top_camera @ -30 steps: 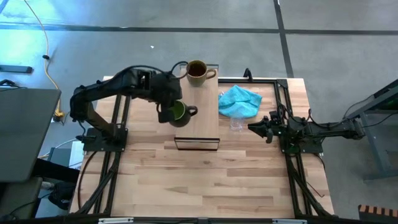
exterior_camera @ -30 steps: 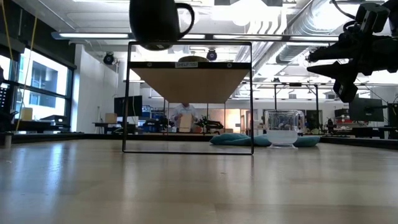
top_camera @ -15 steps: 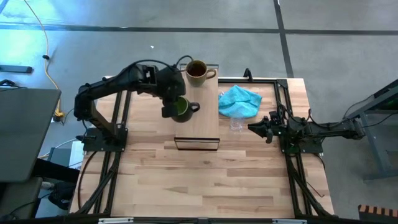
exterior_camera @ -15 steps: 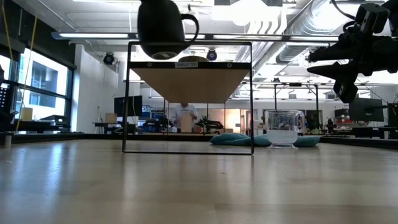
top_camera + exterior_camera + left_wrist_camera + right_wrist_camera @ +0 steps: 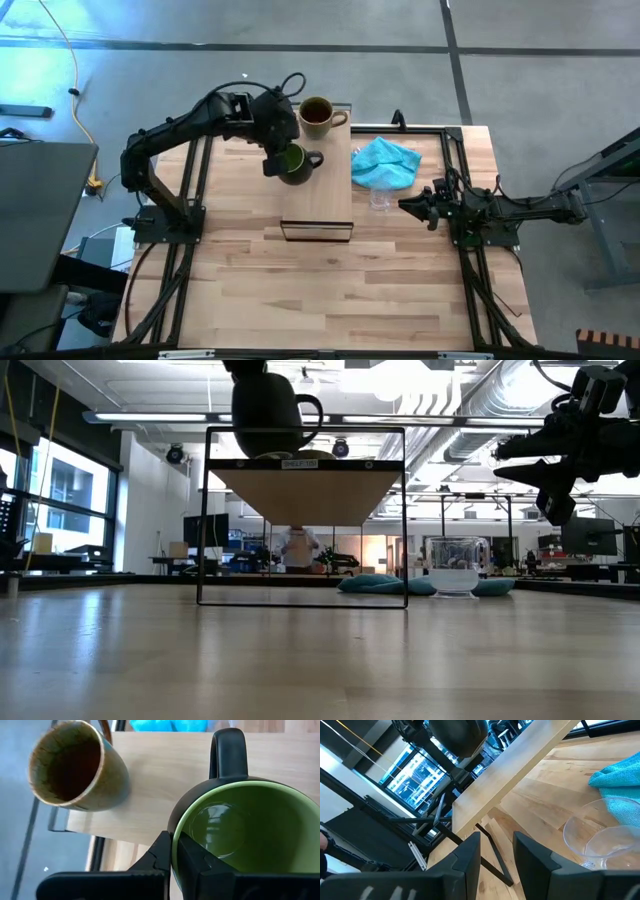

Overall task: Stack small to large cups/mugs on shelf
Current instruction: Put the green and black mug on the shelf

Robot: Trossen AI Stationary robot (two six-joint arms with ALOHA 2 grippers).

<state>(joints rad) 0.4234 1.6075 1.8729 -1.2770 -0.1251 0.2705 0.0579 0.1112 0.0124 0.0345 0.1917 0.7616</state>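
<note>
My left gripper (image 5: 279, 160) is shut on the dark green mug (image 5: 293, 163), which hangs over the left side of the light-wood shelf (image 5: 325, 195). The mug's handle (image 5: 228, 751) points to the table's right. The brown mug (image 5: 318, 115) stands upright on the shelf's far end, close beyond the green one. The small clear glass cup (image 5: 381, 199) stands on the table right of the shelf, at the near edge of the turquoise cloth (image 5: 386, 162). My right gripper (image 5: 408, 205) waits open beside the cup, holding nothing. My left gripper pinches the green mug's rim (image 5: 174, 851) on the far side, about a quarter turn from the handle. One finger (image 5: 196, 863) is inside the mug and the other (image 5: 160, 854) outside. The fingers slant down from the table's left. The mug hangs upright, mouth up, clear of the shelf.
The shelf stands on a dark frame (image 5: 305, 600) raised above the tabletop, with bare board near of the green mug. The arms' dark base frames (image 5: 180, 200) run along both sides of the table. The wooden tabletop (image 5: 330, 290) lies bare toward the near edge.
My left gripper, still shut on the green mug, has carried it toward the table's far edge and a little to the right. It went from the shelf's left edge to over the board, nearer the brown mug. The mug has stayed upright.
</note>
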